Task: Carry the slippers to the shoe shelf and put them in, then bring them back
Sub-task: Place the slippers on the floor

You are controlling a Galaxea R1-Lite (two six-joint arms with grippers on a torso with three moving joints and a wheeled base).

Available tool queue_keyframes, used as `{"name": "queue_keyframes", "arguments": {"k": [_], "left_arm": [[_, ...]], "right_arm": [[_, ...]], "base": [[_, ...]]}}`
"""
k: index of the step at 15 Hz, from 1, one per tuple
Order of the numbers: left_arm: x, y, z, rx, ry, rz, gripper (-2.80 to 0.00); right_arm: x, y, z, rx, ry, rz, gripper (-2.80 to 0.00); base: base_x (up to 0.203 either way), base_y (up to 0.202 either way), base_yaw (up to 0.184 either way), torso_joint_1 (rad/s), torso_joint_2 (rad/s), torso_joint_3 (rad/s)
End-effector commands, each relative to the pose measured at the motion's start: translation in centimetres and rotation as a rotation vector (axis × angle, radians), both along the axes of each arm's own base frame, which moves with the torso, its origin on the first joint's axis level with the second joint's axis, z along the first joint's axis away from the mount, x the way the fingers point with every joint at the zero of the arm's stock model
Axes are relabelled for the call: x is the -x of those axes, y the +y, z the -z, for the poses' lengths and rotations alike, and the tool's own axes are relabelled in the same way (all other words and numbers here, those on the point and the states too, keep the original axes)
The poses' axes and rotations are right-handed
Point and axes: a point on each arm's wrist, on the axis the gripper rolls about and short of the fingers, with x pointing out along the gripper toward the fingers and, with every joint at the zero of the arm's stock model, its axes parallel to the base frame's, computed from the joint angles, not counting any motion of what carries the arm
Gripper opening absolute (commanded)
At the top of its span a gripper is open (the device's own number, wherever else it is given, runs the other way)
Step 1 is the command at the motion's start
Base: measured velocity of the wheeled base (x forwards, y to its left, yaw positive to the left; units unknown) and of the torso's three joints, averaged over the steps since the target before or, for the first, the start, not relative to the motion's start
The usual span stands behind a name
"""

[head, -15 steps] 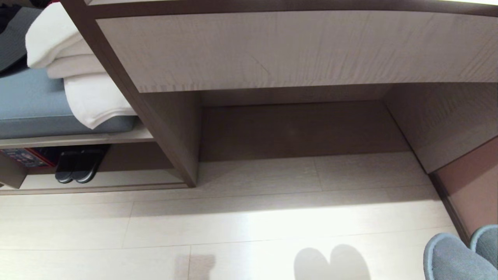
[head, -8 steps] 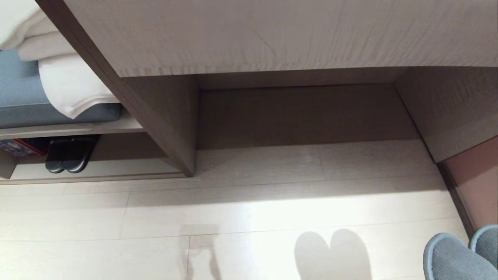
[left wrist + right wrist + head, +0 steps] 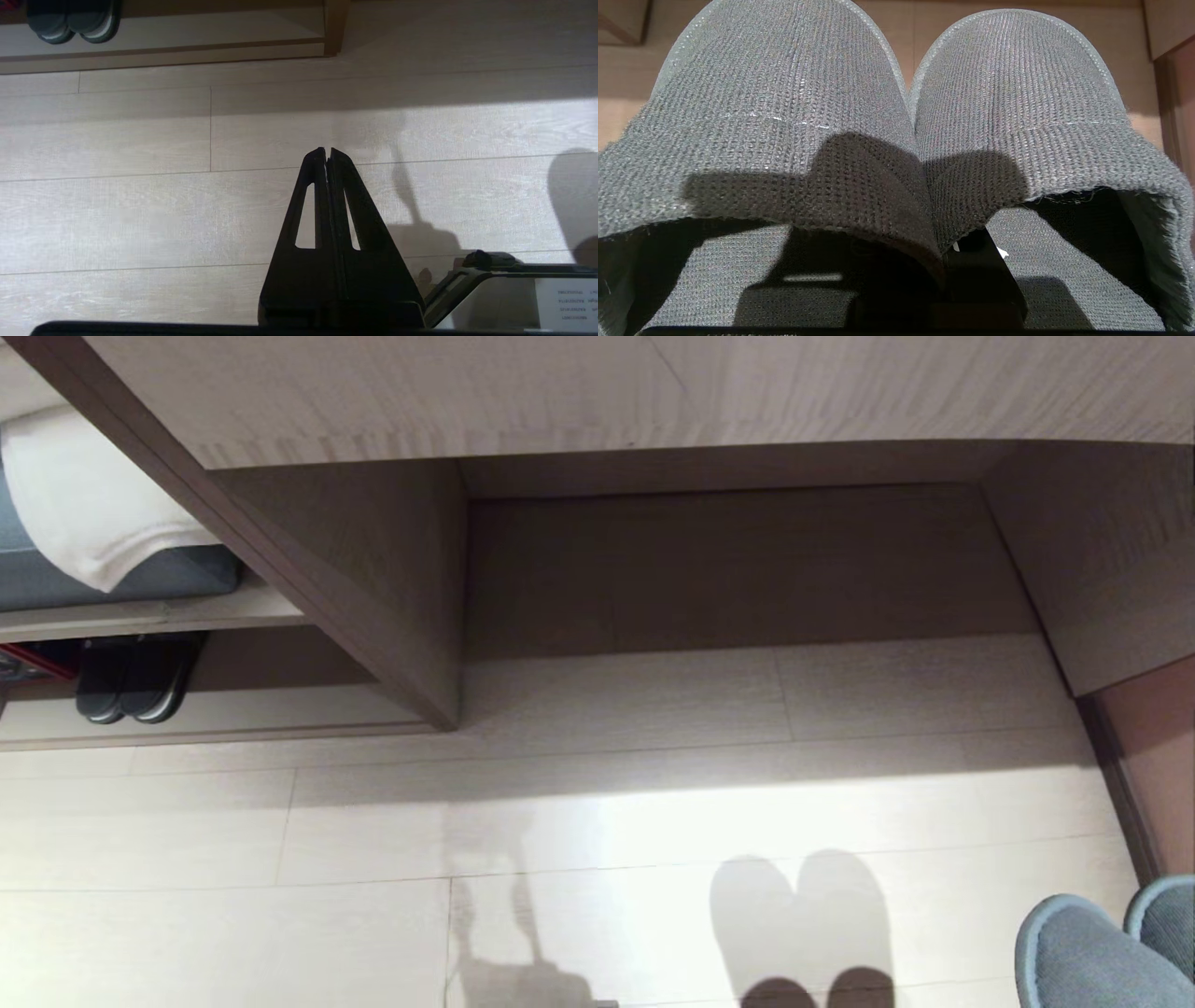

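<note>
— What does the right gripper (image 3: 966, 266) have?

— I see it clamped tight on the slippers (image 3: 784, 93), a grey knitted pair. It pinches their two inner edges together, so the toes fan out side by side just ahead of the fingers, over the floor (image 3: 140, 210). In my head view their toes (image 3: 1074, 952) poke in at the lower right corner.

— And the left gripper (image 3: 328, 151)?

— Fully closed, tips pressed together, with nothing in it. It hangs over bare floorboards.

— Where is the shoe shelf (image 3: 233, 714)?

— Well ahead of the left gripper and off to its left side, low against the floor. A dark pair (image 3: 70, 25) with pale-edged soles sits on its raised board. Beyond the held slippers, farther ahead, I see the taller recess (image 3: 747, 569) under the desk. A white towel (image 3: 84, 513) lies above the shelf.
</note>
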Motion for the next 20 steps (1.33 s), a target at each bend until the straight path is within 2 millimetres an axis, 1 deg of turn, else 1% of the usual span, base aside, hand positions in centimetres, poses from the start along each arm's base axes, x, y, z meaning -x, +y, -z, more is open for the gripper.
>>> {"name": "queue_keyframes", "arguments": {"k": [1,20], "left_arm": [[0.00,0.00,0.00,0.000,-0.001,0.000,-2.80],[0.00,0.00,0.00,0.000,-0.001,0.000,-2.80]], "right_arm": [[0.00,0.00,0.00,0.001,0.000,-0.001,-2.80],[0.00,-0.04,-0.01,-0.031,-0.001,0.019,-2.80]], "base": [[0.000,0.000,0.000,0.002,0.00,-0.192],[0.000,0.000,0.000,0.002,0.00,-0.198]]}}
